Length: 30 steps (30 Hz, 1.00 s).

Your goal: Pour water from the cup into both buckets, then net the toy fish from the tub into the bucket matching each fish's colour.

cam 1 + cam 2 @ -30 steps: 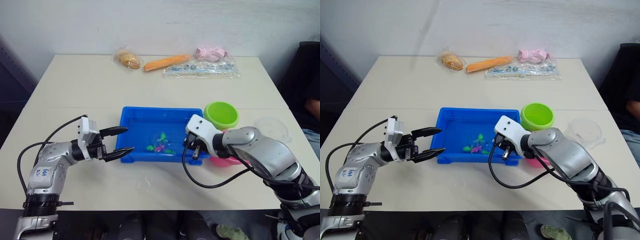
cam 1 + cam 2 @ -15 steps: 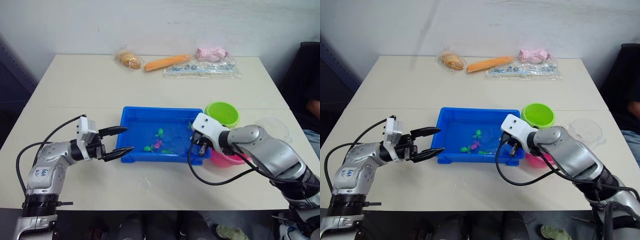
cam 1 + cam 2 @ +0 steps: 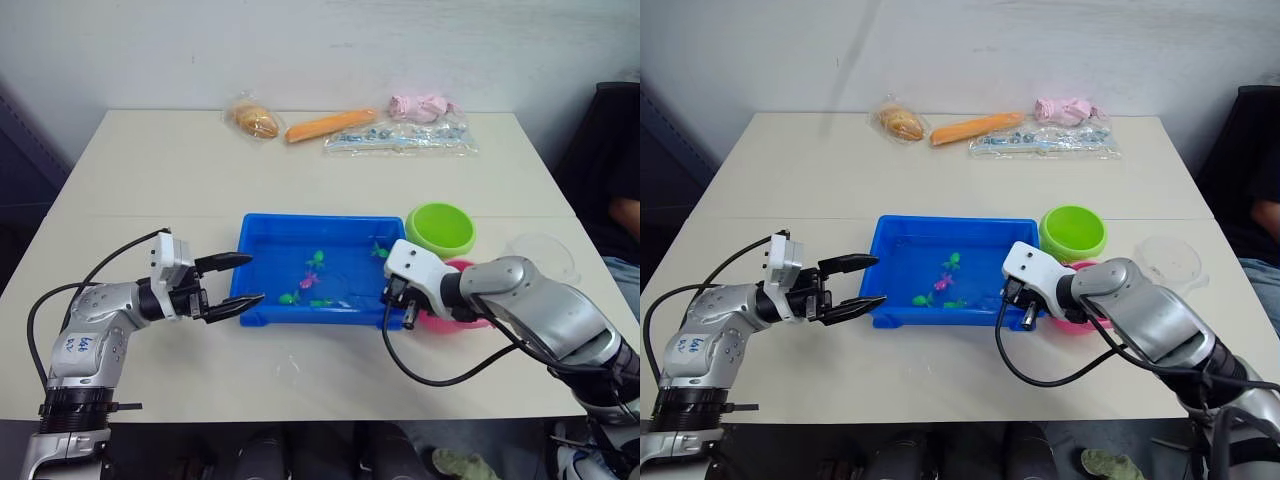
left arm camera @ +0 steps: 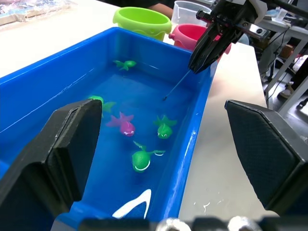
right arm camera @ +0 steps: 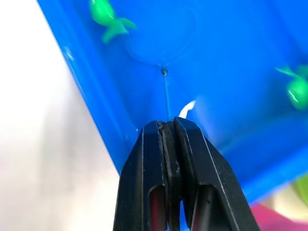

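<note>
The net (image 5: 163, 50) lay submerged in the tub (image 3: 262, 232), hoop near a green fish (image 5: 107, 17); over the last second the right gripper (image 5: 169, 126), pinching its stick, had drawn back toward the pink bucket (image 3: 470, 318) without a catch; the left gripper (image 3: 236, 281) stayed spread beside the tub.

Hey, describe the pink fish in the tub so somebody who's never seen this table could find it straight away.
Start at the blue tub in the middle of the table, between the two grippers. A small cluster of toy fish floats near its centre, and the pink fish sits in the middle of that cluster. It is the only magenta one in view; the fish around it are all green.
</note>
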Available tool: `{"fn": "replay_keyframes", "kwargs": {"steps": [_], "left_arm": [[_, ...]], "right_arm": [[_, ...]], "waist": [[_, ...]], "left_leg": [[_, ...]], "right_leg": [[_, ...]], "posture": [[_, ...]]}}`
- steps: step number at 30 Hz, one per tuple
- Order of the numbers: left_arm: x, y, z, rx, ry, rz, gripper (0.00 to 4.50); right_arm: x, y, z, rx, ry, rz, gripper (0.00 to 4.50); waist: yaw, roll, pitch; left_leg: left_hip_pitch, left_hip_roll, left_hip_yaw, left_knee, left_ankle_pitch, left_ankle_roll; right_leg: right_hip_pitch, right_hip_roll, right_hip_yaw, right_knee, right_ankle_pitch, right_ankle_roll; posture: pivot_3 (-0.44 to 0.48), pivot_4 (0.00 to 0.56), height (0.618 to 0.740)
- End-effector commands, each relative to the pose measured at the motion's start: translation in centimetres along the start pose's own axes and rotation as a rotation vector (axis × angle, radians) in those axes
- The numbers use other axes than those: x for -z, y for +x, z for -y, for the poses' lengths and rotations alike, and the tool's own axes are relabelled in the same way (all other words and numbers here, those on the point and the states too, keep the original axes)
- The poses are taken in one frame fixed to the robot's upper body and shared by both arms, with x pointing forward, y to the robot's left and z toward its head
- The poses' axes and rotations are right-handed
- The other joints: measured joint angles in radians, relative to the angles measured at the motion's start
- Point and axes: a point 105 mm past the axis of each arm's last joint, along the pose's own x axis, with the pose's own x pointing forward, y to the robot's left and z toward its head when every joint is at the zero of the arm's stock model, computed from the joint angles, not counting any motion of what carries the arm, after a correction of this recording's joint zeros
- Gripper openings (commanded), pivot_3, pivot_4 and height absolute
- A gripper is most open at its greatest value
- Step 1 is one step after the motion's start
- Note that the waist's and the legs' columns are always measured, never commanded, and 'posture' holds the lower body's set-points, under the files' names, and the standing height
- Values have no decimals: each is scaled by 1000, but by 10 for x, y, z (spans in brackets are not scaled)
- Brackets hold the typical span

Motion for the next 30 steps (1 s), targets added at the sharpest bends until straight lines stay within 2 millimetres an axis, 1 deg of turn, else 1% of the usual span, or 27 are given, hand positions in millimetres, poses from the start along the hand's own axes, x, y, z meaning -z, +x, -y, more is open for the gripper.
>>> {"fn": "replay_keyframes", "kwargs": {"steps": [1, 6, 13, 17, 21, 24, 30], "left_arm": [[-8, -13, 0, 23, 34, -23, 4406], [-5, -21, 0, 20, 28, -39, 4406], [-1, -26, 0, 16, 19, -45, 4406], [0, -28, 0, 9, 20, -49, 4406], [2, -32, -2, -2, 21, -53, 4406], [3, -34, -2, -6, 22, -54, 4406], [3, -36, -5, -16, 28, -58, 4406]], "right_arm": [[-15, 10, -5, -14, -5, 60, 0], [-22, 16, 0, 14, -9, 88, 0], [-32, 21, 9, 65, -34, 146, 0], [-35, 22, 10, 70, -45, 161, 0], [-45, 19, 13, 77, -63, 204, 0], [-47, 18, 13, 69, -65, 215, 0], [-51, 18, 5, 19, -56, 235, 0]], "waist": [[0, 0, 0], [0, 0, 0], [0, 0, 0], [-1, 0, 0], [-1, 0, 0], [-2, 0, 0], [-10, 0, 0]], "left_leg": [[0, 0, 0, 0, 0, 0], [0, 0, 0, 0, 0, 0], [0, 0, 0, 0, 0, 0], [0, 0, 0, 0, 0, 0], [0, 0, 1, 0, 0, 0], [0, 0, 1, 0, 0, 0], [0, 0, 1, -1, 0, 0]], "right_leg": [[0, 0, 0, 0, 0, 0], [0, 0, 0, 0, 0, 0], [0, 0, 0, 0, 0, 0], [0, 0, 0, 0, 0, 0], [0, 0, 0, 0, 0, 0], [0, 0, 0, 0, 0, 0], [0, 0, 0, 0, 0, 0]], "posture": [[0, 150, 740], [0, 150, 740], [0, 150, 740], [0, 150, 740], [0, 150, 740], [0, 150, 740], [0, 150, 740]]}}
